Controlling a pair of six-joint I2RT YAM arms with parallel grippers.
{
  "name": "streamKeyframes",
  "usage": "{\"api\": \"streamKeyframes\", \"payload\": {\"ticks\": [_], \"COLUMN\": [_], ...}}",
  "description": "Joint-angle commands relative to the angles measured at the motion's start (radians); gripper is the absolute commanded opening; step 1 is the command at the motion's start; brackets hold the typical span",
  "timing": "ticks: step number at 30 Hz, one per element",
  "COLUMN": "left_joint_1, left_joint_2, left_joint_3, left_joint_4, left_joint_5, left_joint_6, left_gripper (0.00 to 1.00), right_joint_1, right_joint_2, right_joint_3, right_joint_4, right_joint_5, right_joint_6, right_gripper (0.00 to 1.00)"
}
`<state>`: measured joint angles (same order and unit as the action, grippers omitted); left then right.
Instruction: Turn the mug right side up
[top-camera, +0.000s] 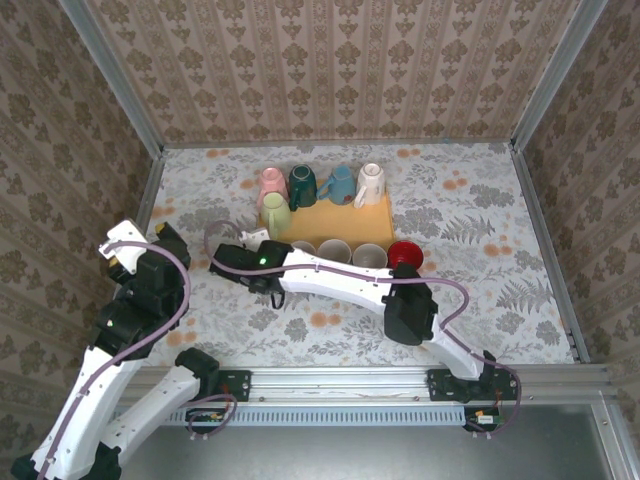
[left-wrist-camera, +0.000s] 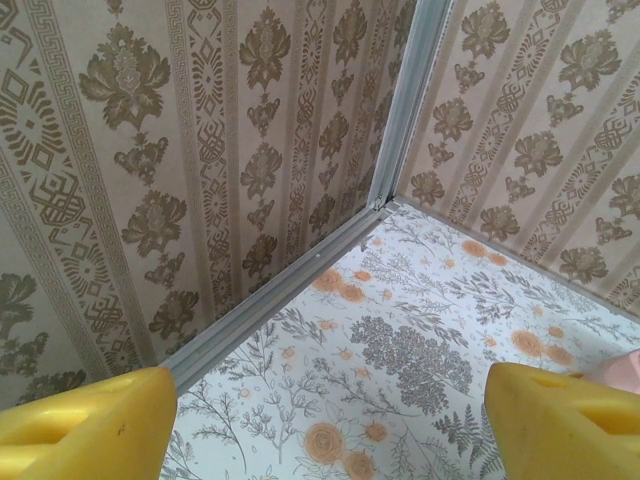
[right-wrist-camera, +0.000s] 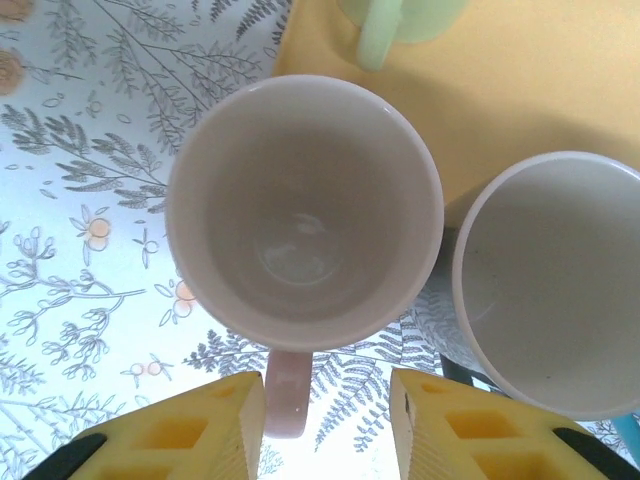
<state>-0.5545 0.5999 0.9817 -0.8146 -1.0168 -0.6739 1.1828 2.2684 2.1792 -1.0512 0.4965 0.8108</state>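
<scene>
A pale pink mug (right-wrist-camera: 305, 210) stands mouth up on the flowered tablecloth, its handle (right-wrist-camera: 288, 395) pointing toward my right wrist camera. My right gripper (right-wrist-camera: 325, 425) is open: the handle lies against the left finger (right-wrist-camera: 215, 430), and a gap separates it from the right finger (right-wrist-camera: 440, 430). From above, the right gripper (top-camera: 285, 262) sits at the left end of a row of upright mugs, and this mug (top-camera: 303, 247) is hidden under the gripper. My left gripper (left-wrist-camera: 330, 440) is open and empty over the table's left edge.
A second upright mug (right-wrist-camera: 550, 280) stands close on the right. The yellow board (top-camera: 345, 218) behind carries pink (top-camera: 271, 185), dark green (top-camera: 302, 185), teal (top-camera: 341, 185), white (top-camera: 370, 183) and light green (top-camera: 277, 215) mugs. A red mug (top-camera: 405, 255) ends the row.
</scene>
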Motion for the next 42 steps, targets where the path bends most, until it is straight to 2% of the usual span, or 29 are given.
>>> {"api": "streamKeyframes", "payload": {"ticks": [1,8,14,18,23,29,34,38,42], "left_joint_1": [0.005,0.002,0.002,0.002,0.001,0.001,0.001,0.004,0.005], "left_joint_2": [-0.005,0.018,0.035,0.041,0.056,0.063,0.063,0.062,0.061], "left_joint_3": [-0.014,-0.020,-0.026,-0.031,-0.037,-0.042,-0.044,-0.045,-0.046], "left_joint_4": [0.031,0.061,0.089,0.106,0.124,0.137,0.139,0.141,0.146], "left_joint_5": [0.018,0.066,0.148,0.195,0.248,0.279,0.295,0.318,0.332], "left_joint_6": [0.045,0.086,0.115,0.130,0.148,0.149,0.148,0.138,0.134], "left_gripper": [0.82,0.82,0.82,0.83,0.83,0.83,0.83,0.82,0.82], "right_joint_1": [0.003,-0.058,-0.166,-0.292,-0.472,-0.606,-0.649,-0.664,-0.684], "right_joint_2": [-0.098,-0.436,-0.576,-0.621,-0.565,-0.402,-0.256,-0.127,-0.038], "right_joint_3": [-0.097,-0.508,-0.574,-0.592,-0.549,-0.438,-0.296,-0.154,-0.089], "right_joint_4": [0.106,0.443,0.381,0.329,0.252,0.222,0.174,0.097,0.110], "right_joint_5": [-0.058,-0.180,-0.133,-0.089,-0.098,-0.179,-0.193,-0.135,-0.144], "right_joint_6": [-0.061,-0.111,-0.119,-0.073,0.010,-0.001,-0.005,0.025,0.062], "right_gripper": [0.38,0.38,0.39,0.45,0.43,0.47,0.48,0.48,0.48]}}
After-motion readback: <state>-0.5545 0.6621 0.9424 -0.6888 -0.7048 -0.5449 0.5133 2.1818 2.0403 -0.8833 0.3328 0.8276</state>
